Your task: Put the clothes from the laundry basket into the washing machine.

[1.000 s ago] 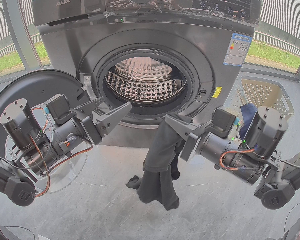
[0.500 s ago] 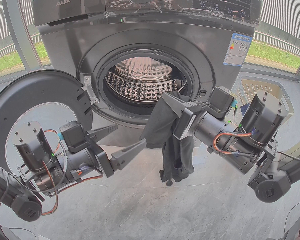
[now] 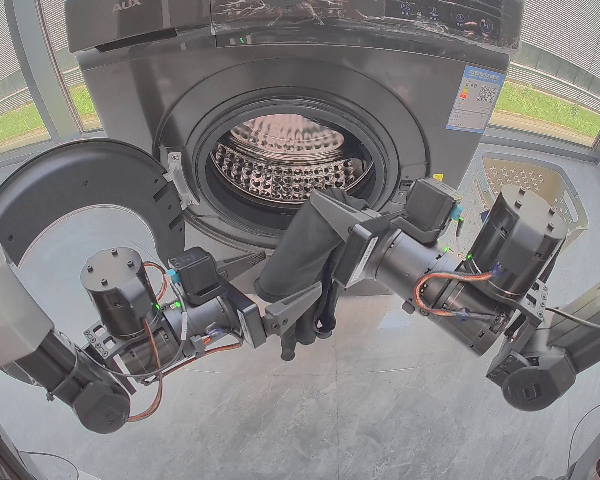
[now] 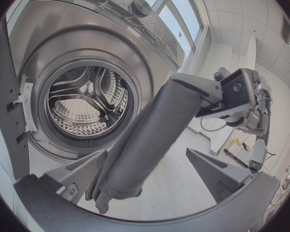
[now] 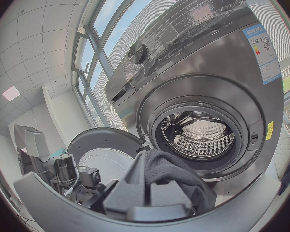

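In front of washer drum [image 3: 283, 161]: R gripper [image 3: 323, 203] clamps dark garment [image 3: 299, 251], L gripper [image 3: 279, 279] open round its tail; I'd pinch tail, feed both in.

**A:** The arms — what finish?

**B:** Dark grey. The left arm [image 3: 117, 288] and right arm [image 3: 513, 238] each carry a fat cylinder with a screw-dotted cap, looped by an orange cable [image 3: 447, 278].

**A:** And the left gripper [image 3: 291, 272] and right gripper [image 3: 327, 225]?

**B:** Grey wedge fingers [image 3: 290, 305] with ribbed pads [image 4: 101, 158] — a black box camera [image 3: 193, 276] behind each.
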